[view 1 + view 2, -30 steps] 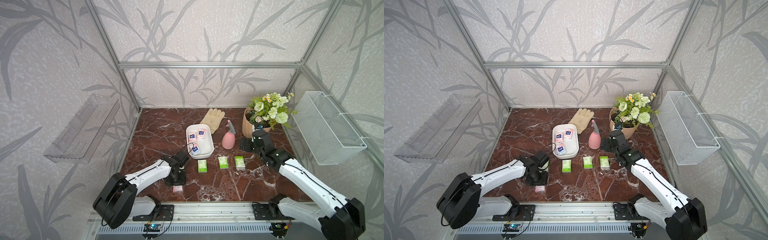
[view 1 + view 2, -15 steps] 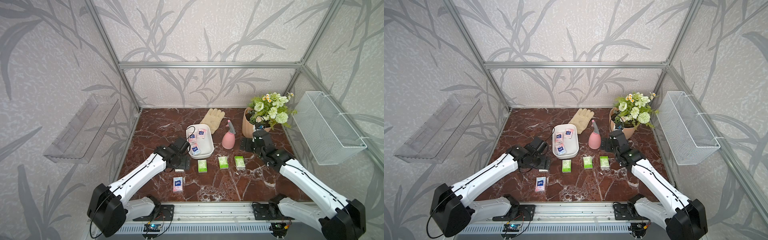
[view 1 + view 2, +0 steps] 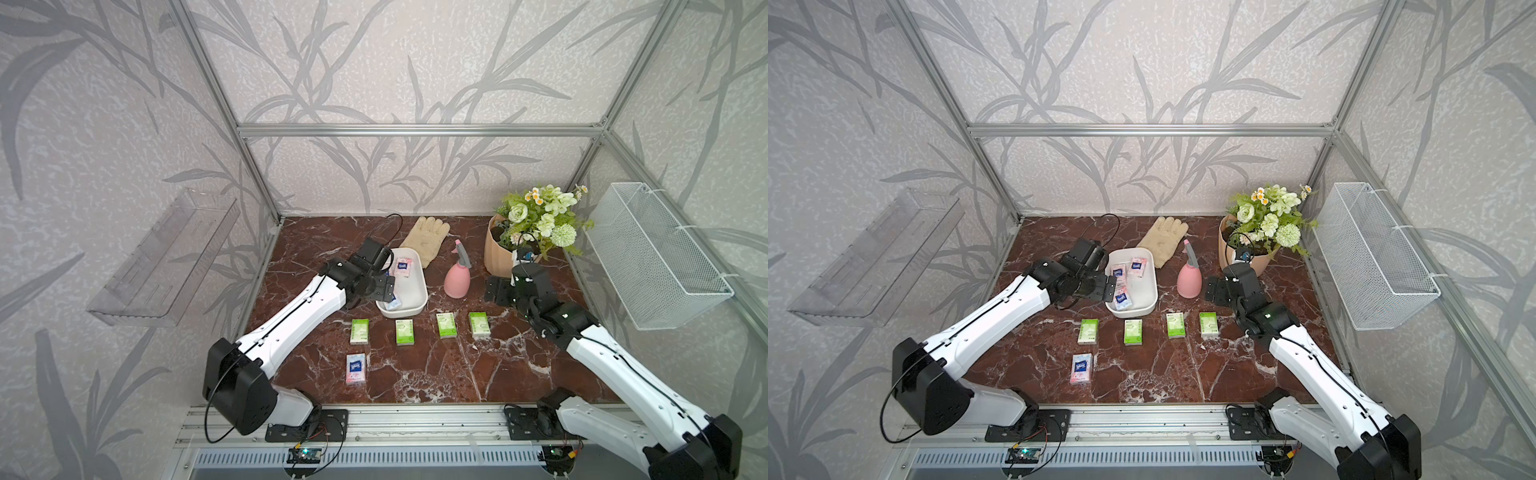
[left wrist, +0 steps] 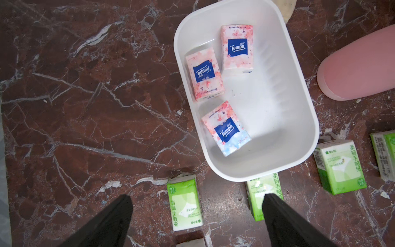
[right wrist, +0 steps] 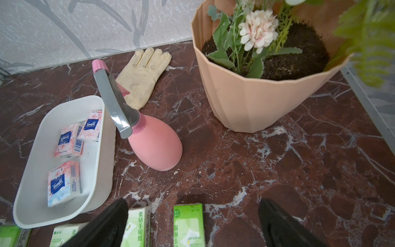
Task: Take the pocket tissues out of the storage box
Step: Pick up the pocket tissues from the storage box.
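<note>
Reach: your left gripper [image 4: 196, 197], jaws spread empty, faces the white plastic storage box [image 4: 277, 107]; nearest pink, blue-logo tissue pack [image 4: 226, 130] lies skewed ahead; right gripper [image 5: 193, 202], also spread, farther.

- Left arm [image 3: 299, 316]: white link shells, black rounded joint housings, thin black cable along the shell.
- Right arm [image 3: 619, 370]: matching white shells, black joints, black cable looped at the wrist.
- Left gripper [image 4: 196, 196], right gripper [image 5: 192, 201]: black tapering fingers [image 4: 106, 222].
- Base plates [image 3: 336, 419]: flat, black.
</note>
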{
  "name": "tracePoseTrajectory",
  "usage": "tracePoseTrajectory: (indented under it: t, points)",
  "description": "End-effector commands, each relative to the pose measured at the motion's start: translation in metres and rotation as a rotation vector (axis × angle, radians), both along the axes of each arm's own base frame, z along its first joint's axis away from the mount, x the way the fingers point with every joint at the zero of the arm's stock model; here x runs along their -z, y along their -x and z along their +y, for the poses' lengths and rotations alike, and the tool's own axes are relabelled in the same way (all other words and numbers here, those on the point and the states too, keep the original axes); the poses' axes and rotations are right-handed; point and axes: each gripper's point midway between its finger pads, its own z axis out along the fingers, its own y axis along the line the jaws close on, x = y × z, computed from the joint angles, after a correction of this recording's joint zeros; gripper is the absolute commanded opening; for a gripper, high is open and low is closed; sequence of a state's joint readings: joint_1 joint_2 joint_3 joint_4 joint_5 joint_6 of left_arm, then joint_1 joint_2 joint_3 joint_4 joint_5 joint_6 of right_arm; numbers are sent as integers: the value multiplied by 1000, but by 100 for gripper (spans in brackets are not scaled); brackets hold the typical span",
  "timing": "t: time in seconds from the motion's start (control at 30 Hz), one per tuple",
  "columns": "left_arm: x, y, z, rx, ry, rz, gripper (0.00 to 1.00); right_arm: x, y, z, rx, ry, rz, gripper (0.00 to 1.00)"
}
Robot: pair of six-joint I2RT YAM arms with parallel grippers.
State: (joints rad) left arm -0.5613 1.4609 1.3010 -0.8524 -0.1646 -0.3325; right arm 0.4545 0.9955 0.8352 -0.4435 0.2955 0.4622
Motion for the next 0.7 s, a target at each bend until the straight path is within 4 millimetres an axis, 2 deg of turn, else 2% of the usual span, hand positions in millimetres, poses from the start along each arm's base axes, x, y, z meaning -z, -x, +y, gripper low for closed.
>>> tracePoseTrajectory:
  t: [0.0, 0.13, 0.23, 0.47, 0.67]
  points:
    - [-10, -19, -12, 38, 16, -36, 100, -3, 6, -7, 13, 12, 5, 99]
    - [-10, -38, -23, 47, 18, -30, 99, -3, 8, -7, 11, 8, 11, 99]
    - [-2, -47, -34, 57, 34, 11, 95, -3, 9, -8, 12, 6, 11, 99]
    - [32, -70, -57, 13, 46, 132, 80, -1, 12, -10, 22, -1, 11, 99]
    - [59, -102, -71, -13, 33, 145, 75, 5, 13, -12, 34, -7, 9, 99]
